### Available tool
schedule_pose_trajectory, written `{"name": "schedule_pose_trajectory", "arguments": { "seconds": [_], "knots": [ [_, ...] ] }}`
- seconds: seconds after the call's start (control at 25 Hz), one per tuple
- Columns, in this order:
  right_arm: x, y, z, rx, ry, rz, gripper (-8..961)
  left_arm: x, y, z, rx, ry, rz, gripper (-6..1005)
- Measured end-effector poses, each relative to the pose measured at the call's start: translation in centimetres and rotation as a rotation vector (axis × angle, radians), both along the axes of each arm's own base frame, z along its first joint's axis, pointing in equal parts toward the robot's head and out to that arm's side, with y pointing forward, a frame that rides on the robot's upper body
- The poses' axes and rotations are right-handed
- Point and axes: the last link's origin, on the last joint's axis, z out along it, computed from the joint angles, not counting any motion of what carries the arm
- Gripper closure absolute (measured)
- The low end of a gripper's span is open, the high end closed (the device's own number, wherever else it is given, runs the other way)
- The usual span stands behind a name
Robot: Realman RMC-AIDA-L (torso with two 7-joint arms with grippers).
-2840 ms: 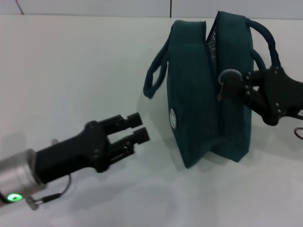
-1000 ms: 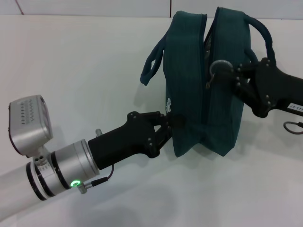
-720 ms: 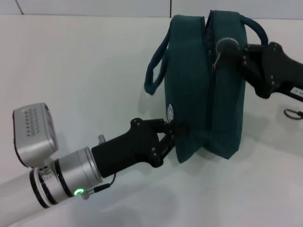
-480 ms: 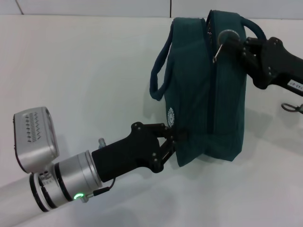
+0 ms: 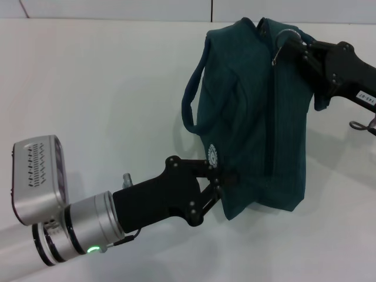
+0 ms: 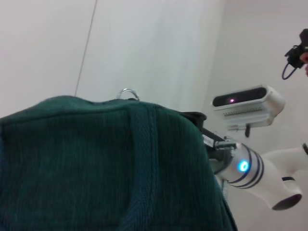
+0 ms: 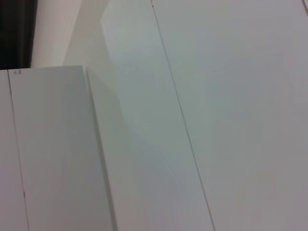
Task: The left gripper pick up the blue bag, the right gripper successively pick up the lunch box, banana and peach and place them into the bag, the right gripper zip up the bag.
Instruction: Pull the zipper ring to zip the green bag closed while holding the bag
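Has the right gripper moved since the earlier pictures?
Yes. The right gripper, at the zipper pull of the blue bag, has gone toward the table's far edge in the head view.

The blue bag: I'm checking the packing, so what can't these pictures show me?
- Contents of the blue bag: hidden in the head view by its own fabric.
- Right gripper fingers: hidden behind the bag's top edge.
- Left gripper fingertips: buried in the bag's lower corner.
- Right wrist view: shows only white surfaces.
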Motion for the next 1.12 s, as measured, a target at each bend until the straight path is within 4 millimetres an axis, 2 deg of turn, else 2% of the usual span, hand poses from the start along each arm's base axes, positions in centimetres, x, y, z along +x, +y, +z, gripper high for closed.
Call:
{"name": "schedule_pose_trajectory", "arguments": {
  "seconds": [0.28,0.6,0.88,1.12],
  "knots": [
    [0.4,0.3,0.2,0.021,0.000,-0.036,941,0.0,-0.6,0.6,-0.027,0.016,-0.102,929],
    [0.8,0.1,0.0,0.017,-0.007,-0.047,939,-0.1,-0.9,0.8,-0.043,0.019,-0.133,931],
    [1.5,-2.7,0.3,0.021,0.055,0.017,940,-0.3,-0.2,1.8,-0.009,0.027,-0.164,933],
    [1.8,-5.4,0.3,0.022,0.110,0.085,941,-0.4,1.5,3.3,0.045,0.040,-0.163,935]
  ]
}}
